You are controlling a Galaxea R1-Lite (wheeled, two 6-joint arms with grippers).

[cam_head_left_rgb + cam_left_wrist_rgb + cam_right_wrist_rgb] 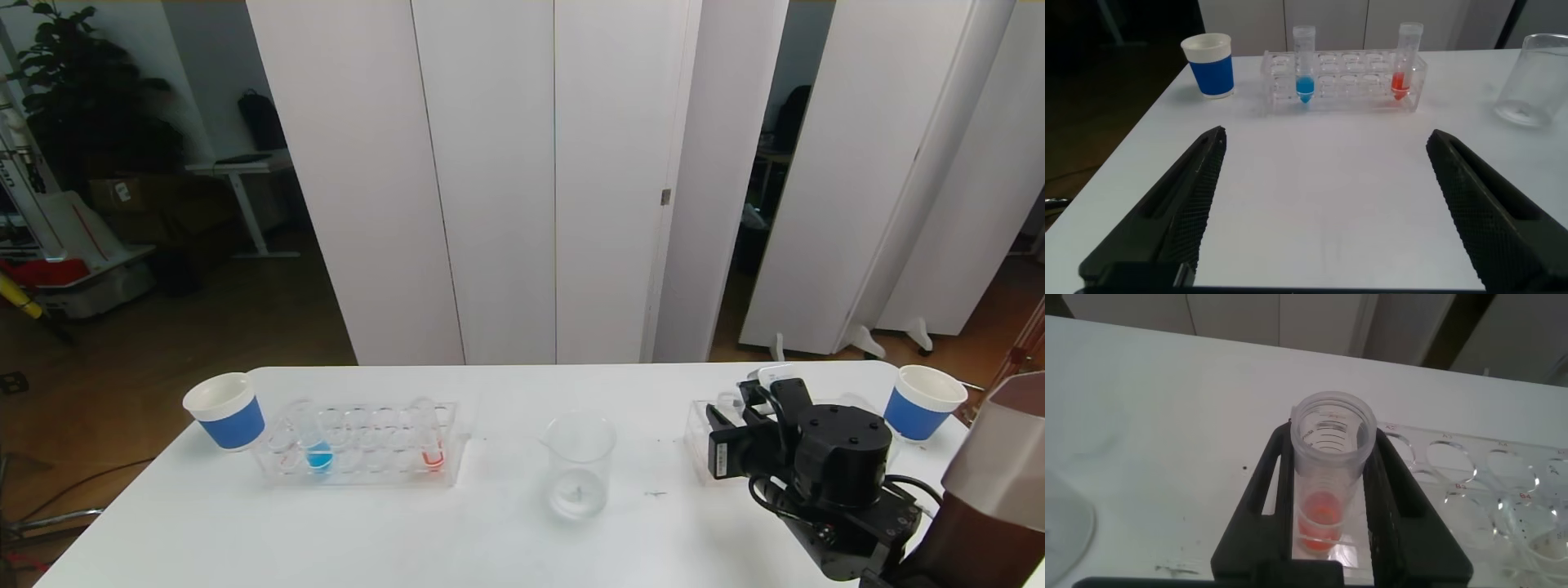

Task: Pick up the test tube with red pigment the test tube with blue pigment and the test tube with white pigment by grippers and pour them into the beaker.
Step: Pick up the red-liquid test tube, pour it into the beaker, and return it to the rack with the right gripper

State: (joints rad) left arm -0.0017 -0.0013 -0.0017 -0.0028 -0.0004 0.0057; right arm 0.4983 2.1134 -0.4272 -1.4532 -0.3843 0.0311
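The right claw (1331, 498) is clamped on a slim clear tube of orange-red liquid (1327, 469) near the white worktop's (490, 531) right edge. Keep it upright while carrying it to the small clear glass beaker (579, 465) mid-worktop. The left claw (1323, 212) hangs apart.

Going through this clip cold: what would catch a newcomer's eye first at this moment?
Probably the right gripper, at the table's right end over a clear rack, its jaws closed on a tube of orange-red liquid. Next, the bright blue tube and another orange-red tube standing in the left-hand rack, with the beaker mid-table between the racks. The left gripper sits open before that left rack.
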